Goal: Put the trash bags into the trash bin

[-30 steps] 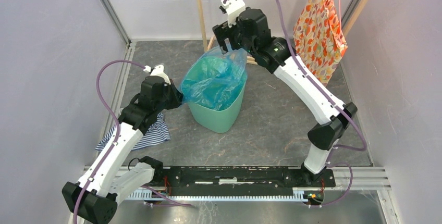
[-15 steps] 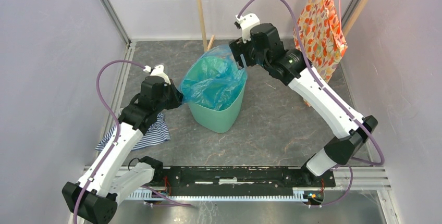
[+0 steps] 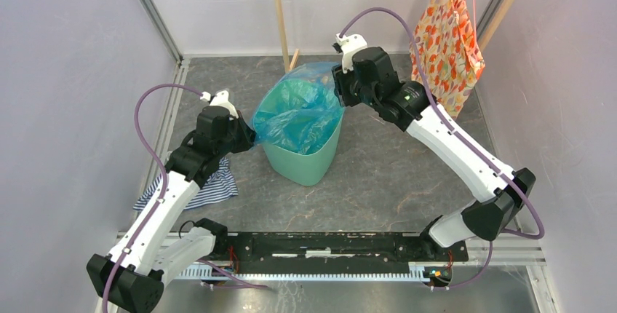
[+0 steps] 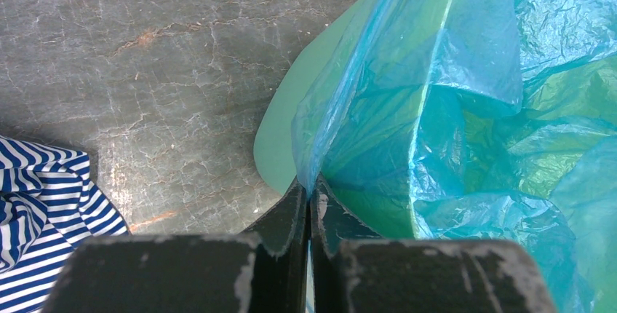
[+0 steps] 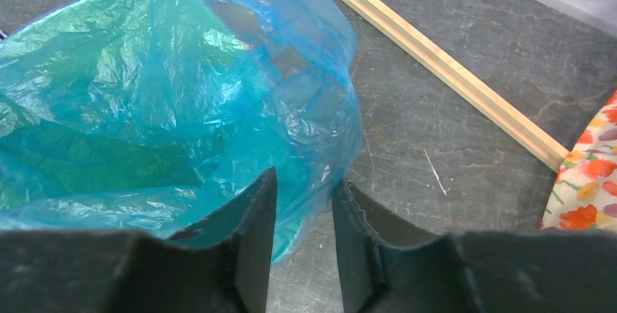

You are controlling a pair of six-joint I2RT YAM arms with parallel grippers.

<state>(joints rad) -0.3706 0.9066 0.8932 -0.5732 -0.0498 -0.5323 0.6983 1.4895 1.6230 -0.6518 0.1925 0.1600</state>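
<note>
The crinkly light-blue trash bag (image 3: 298, 109) lies spread over the mouth of the mint-green trash bin (image 3: 302, 164) at mid-table, hanging over its rim. My left gripper (image 3: 251, 138) is at the bin's left side, shut on the bag's edge; in the left wrist view the film (image 4: 436, 73) runs down into the closed jaws (image 4: 308, 189) beside the bin's rim (image 4: 280, 138). My right gripper (image 3: 338, 91) is at the bag's far right edge. In the right wrist view its jaws (image 5: 305, 182) stand apart, with a fold of the bag (image 5: 182, 73) hanging between them.
A blue-and-white striped cloth (image 3: 211, 185) lies on the floor under my left arm. An orange floral fabric (image 3: 444, 44) hangs at the back right. Wooden sticks (image 3: 280, 14) lean at the back, one lying on the floor (image 5: 436, 73) behind the bin.
My right arm has swung right and down toward the bag's right edge, and its jaws have narrowed around the film. The left arm has not moved.
</note>
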